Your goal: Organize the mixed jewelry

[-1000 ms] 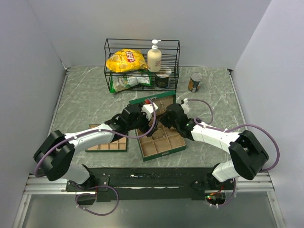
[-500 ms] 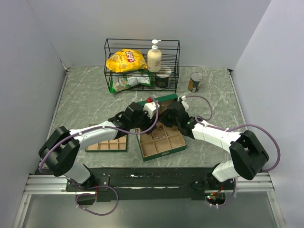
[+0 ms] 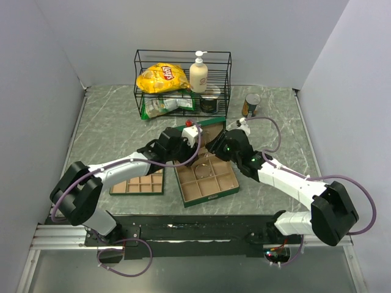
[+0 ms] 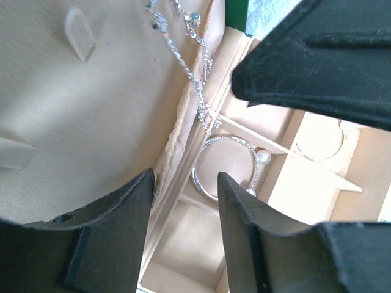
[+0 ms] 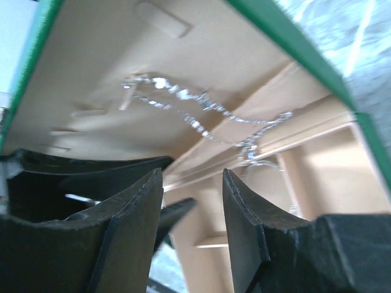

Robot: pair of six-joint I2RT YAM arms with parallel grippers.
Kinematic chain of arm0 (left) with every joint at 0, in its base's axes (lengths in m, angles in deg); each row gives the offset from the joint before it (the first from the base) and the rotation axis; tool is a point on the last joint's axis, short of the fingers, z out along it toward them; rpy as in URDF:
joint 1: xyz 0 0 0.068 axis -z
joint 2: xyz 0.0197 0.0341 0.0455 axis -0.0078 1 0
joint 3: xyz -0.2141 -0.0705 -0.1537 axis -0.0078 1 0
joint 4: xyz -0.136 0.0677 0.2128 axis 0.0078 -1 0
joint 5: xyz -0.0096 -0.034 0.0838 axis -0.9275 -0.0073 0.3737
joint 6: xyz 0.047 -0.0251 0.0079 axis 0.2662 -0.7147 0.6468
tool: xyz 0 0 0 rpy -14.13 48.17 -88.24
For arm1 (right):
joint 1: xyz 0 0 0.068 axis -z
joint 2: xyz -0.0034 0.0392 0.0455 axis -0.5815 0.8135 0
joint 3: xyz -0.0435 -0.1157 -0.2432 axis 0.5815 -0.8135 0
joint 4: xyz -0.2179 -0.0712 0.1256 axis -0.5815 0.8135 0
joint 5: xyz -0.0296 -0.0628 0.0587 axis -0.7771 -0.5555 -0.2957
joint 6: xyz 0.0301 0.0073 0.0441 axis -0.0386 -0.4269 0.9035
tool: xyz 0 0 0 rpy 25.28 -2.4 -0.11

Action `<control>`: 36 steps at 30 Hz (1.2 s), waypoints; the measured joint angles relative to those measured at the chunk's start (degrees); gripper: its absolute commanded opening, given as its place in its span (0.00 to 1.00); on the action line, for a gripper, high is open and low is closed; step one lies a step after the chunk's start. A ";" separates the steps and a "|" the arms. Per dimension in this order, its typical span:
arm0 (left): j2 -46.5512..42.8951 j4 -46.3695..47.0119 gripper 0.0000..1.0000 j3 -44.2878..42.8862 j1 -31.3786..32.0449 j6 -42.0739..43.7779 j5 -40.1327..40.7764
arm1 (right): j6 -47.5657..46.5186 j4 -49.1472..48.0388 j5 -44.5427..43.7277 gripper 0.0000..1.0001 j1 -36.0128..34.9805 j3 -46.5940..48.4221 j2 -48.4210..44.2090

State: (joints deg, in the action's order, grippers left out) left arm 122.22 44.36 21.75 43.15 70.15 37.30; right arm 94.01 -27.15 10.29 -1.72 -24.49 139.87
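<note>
silvery chain [image 4: 194, 73] draped on the green box [image 3: 211, 196] lid lining; beaded bangle [image 4: 223, 168] in compartment beneath | left claw [image 4: 184, 183], right claw [image 5: 190, 177]: jaws parted, holding nothing | suggest: pinch chain's hanging end only, lift slowly, clear of lining

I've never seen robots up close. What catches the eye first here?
A white-and-black left arm and right arm lean in to meet over an open green box with tan compartments mid-table. Up close, a sparkly silver chain drapes across its tan lid lining, and a silvery bangle with pearl beads lies in one compartment. At the back, a bright yellow chip bag sits in a black wire rack.
</note>
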 measured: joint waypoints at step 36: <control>3.30 -5.31 0.48 -3.76 -1.79 0.02 -3.65 | -29.59 -10.36 3.89 0.58 2.19 -2.01 11.41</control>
State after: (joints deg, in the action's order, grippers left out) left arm 125.52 39.05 17.99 41.35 70.18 33.65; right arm 64.41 -37.51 14.18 0.47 -26.50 151.28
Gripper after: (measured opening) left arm 0.480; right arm 0.611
